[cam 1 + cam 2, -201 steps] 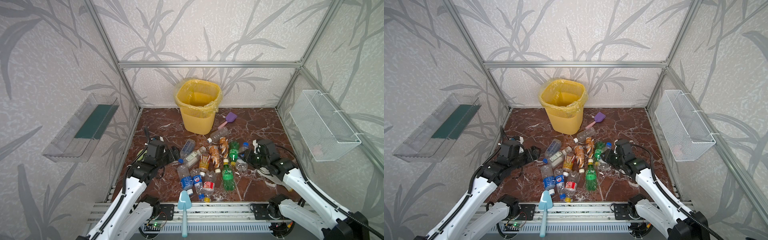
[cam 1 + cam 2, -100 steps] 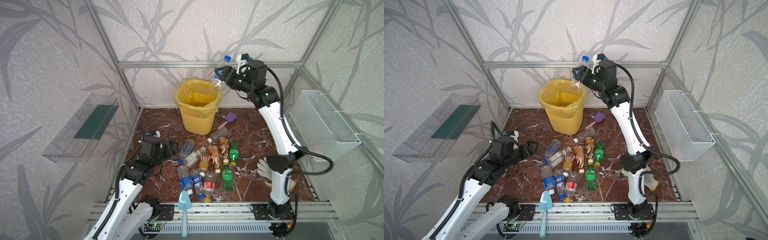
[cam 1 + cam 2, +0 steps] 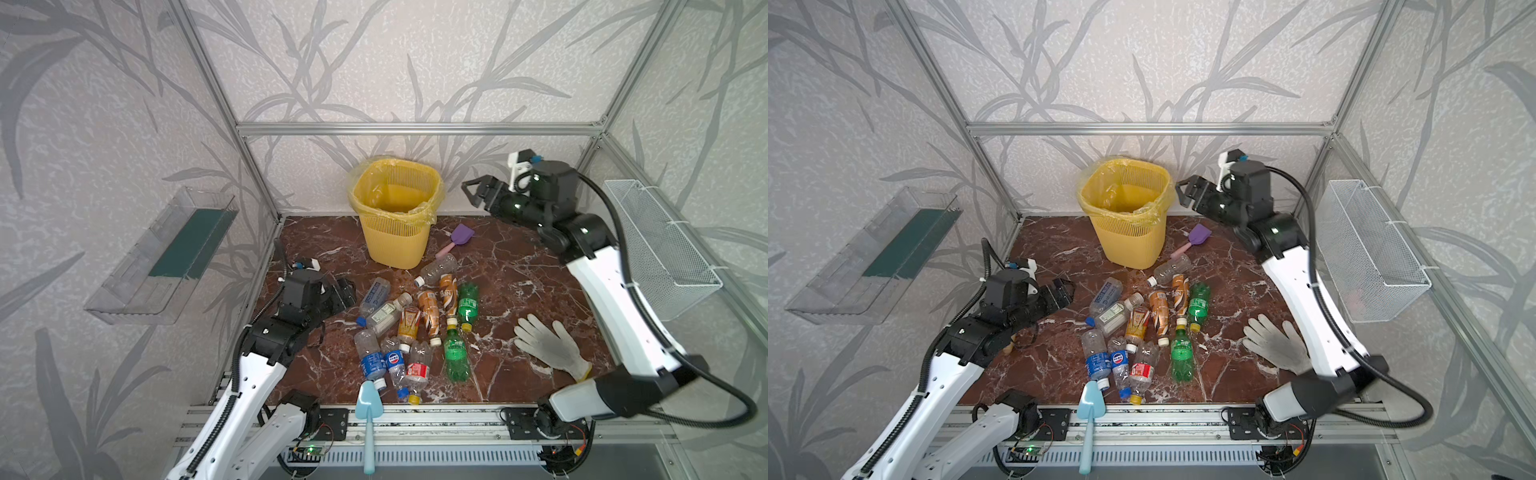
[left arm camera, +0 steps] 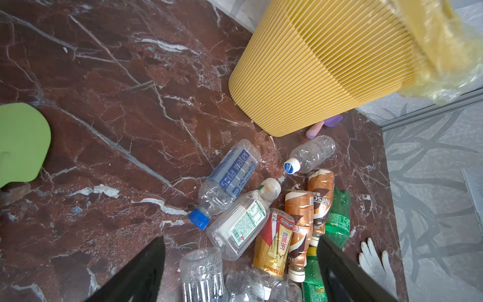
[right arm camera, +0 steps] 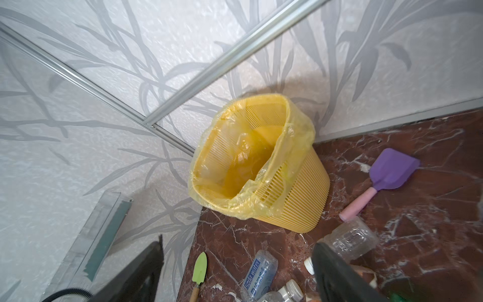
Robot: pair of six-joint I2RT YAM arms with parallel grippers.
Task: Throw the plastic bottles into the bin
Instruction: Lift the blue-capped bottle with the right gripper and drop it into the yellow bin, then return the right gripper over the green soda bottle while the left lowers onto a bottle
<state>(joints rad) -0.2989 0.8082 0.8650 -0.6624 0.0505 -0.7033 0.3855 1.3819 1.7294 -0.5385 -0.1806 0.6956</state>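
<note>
About a dozen plastic bottles (image 3: 409, 326) lie heaped on the surface near me, so I judge most of the job is left; my left gripper (image 3: 344, 291) hangs just beside the heap, fingers wide and empty; farther back, my right gripper (image 3: 468, 194) is raised beside the bin (image 3: 395, 245) at the far wall, fingers spread on nothing. The left wrist view shows the blade of a green shovel (image 4: 21, 143) that my left arm covers in both top views.
</note>
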